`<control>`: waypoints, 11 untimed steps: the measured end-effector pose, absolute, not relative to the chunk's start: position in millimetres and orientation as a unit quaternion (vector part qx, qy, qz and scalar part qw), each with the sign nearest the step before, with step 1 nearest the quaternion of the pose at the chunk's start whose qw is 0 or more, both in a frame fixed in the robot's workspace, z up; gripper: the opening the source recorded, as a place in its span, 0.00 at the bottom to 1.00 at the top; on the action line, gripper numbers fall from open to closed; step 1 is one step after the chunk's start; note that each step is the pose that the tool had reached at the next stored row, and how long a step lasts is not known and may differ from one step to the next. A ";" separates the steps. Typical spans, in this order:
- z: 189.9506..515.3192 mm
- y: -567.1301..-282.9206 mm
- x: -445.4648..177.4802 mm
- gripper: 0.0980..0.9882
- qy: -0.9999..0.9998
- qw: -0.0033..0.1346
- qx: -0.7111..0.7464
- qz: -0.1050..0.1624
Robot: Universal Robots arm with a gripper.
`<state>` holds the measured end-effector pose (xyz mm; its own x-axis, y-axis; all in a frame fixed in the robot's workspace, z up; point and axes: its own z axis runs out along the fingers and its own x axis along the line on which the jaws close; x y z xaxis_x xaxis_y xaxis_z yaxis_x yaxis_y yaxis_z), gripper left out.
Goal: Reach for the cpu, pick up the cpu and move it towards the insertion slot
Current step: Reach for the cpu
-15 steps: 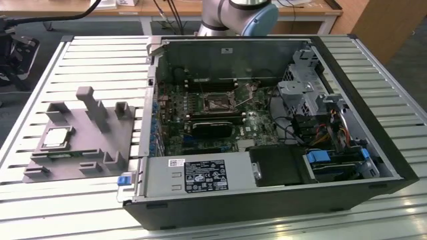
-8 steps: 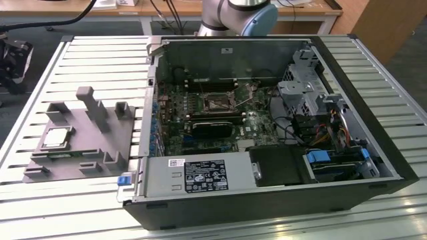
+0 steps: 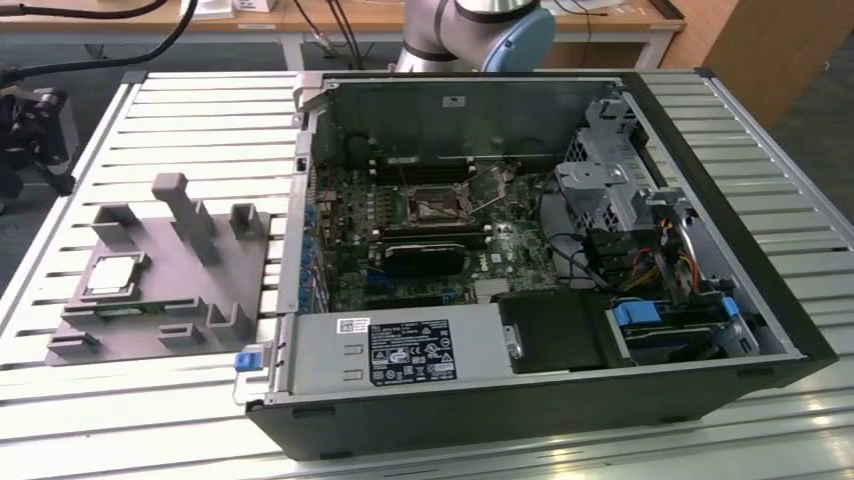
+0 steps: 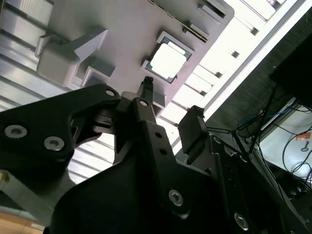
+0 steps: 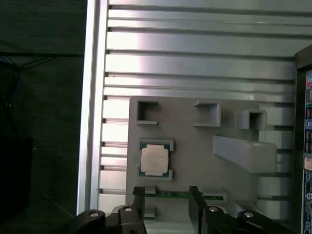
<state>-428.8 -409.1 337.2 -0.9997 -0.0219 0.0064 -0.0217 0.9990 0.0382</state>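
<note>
Claw [image 5: 166, 195]: black fingers spread wide, empty, over grey moulded fixture [image 5: 195, 146]. Cpu [image 5: 155, 160]: flat square, silvery top, seated in fixture's recess. Insertion slot [image 3: 437, 205]: shiny-framed square socket, well apart from fixture, inside computer case [image 3: 534, 400].

Slatted metal counter [image 3: 187, 110] carrying two loads
A grey holder [image 3: 214, 285] sits flat on the slats at the exterior view's left; an open computer case [image 3: 534, 420] lies on its side just beside it, filling the middle and right; bare slats show around both.
</note>
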 end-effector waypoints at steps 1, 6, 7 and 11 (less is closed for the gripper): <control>335.4 -409.1 -428.8 0.48 -1.000 0.004 0.011 -0.019; 324.4 -409.4 -428.8 0.68 -1.000 0.005 0.011 -0.019; 322.7 -409.5 -428.8 0.68 -1.000 0.005 0.011 -0.019; 313.6 -409.6 -428.8 0.68 -1.000 0.005 0.011 -0.019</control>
<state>-428.8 -409.6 313.6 -0.9997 -0.0220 0.0096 -0.0216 0.9990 0.0384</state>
